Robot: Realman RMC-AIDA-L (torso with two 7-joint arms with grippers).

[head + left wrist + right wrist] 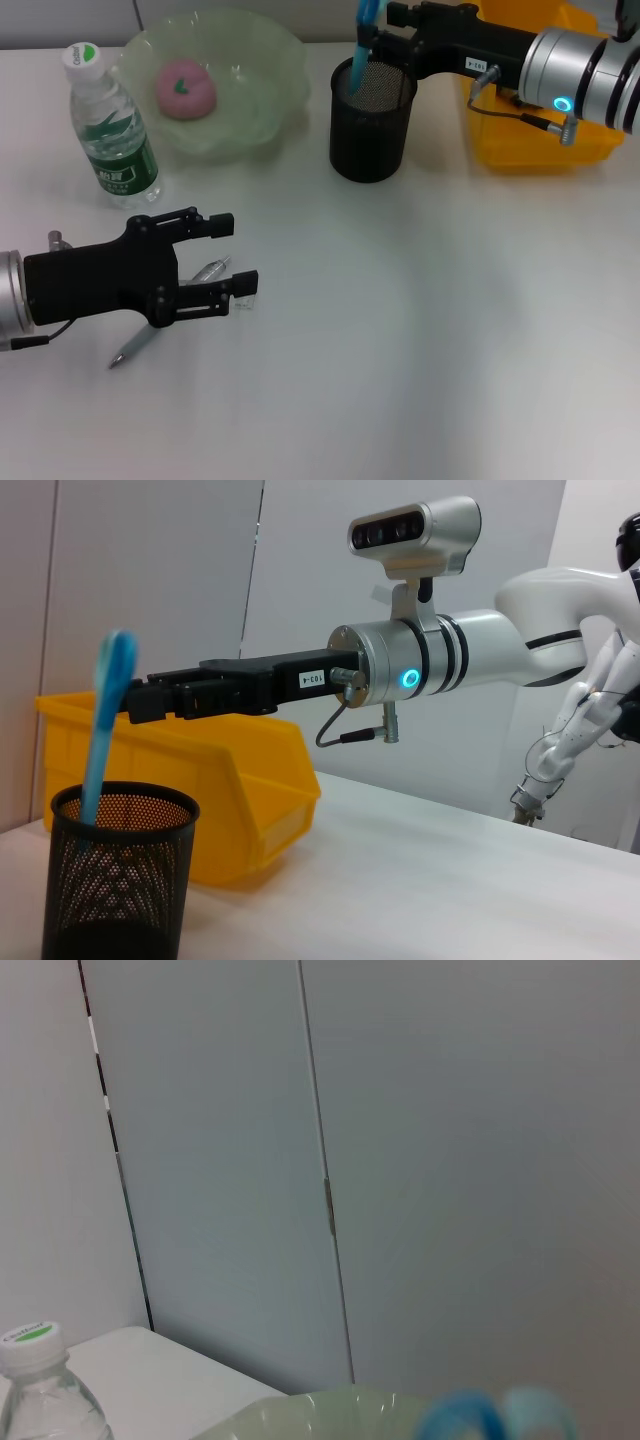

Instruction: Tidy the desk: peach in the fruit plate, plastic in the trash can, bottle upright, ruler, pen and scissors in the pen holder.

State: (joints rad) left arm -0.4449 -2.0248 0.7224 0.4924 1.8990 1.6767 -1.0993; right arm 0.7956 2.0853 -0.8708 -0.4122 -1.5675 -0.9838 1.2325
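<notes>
My right gripper (378, 30) is over the black mesh pen holder (370, 120) and opening to let go of the blue scissors (365, 35), whose blades reach down into the holder. The left wrist view shows the scissors (105, 710) standing in the holder (120, 870). My left gripper (232, 260) is open, low over the table, straddling a grey pen (140, 345) that lies partly under it. A small clear plastic scrap (244, 299) lies at its lower finger. The bottle (110, 125) stands upright. The peach (185, 88) lies in the green fruit plate (270, 70). No ruler shows.
A yellow bin (530, 140) stands behind the right arm, right of the pen holder; it also shows in the left wrist view (250, 780). The bottle stands just left of the plate at the table's back left.
</notes>
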